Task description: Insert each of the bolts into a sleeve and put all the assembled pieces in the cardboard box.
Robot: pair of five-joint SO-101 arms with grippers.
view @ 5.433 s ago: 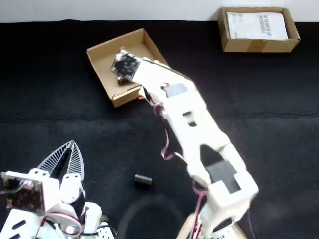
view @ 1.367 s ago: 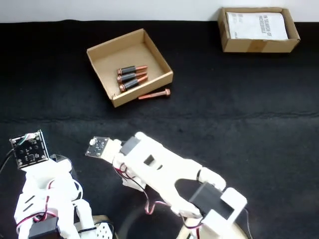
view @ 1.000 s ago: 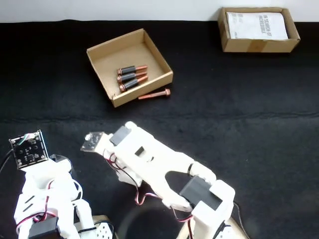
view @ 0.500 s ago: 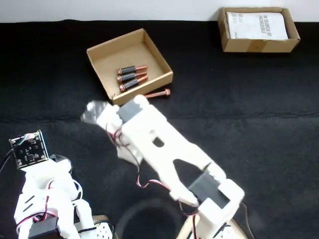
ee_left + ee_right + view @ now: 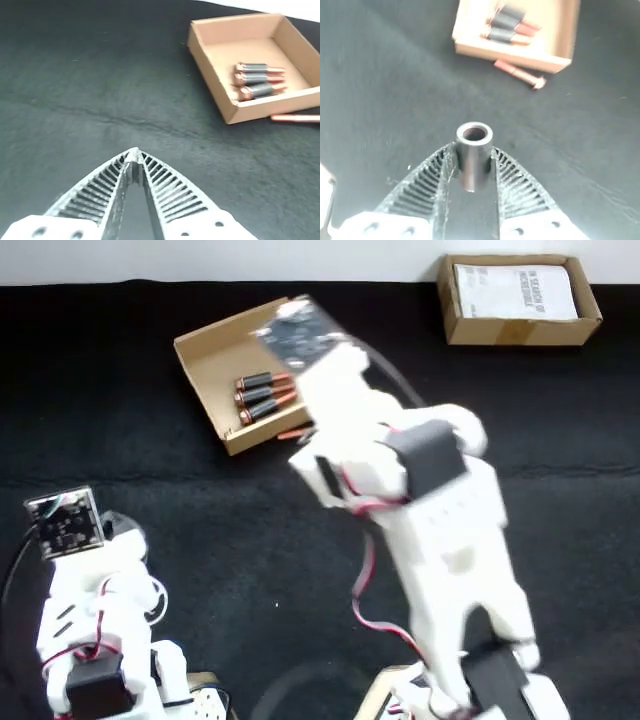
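Just outside the cardboard box's [image 5: 510,59] near wall, the loose bolt [image 5: 519,74] lies lengthwise along it, seemingly crosswise to the sleeve [image 5: 473,162] clamped in the right gripper [image 5: 473,148], the nearer arm. The left gripper [image 5: 133,152], pinched together empty, sits well back.

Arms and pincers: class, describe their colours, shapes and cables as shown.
The left arm and right arm are blocky white plastic with black motor blocks and red cables. The left pincer and right pincer have grey ribbed triangular fingers tapering to a point.
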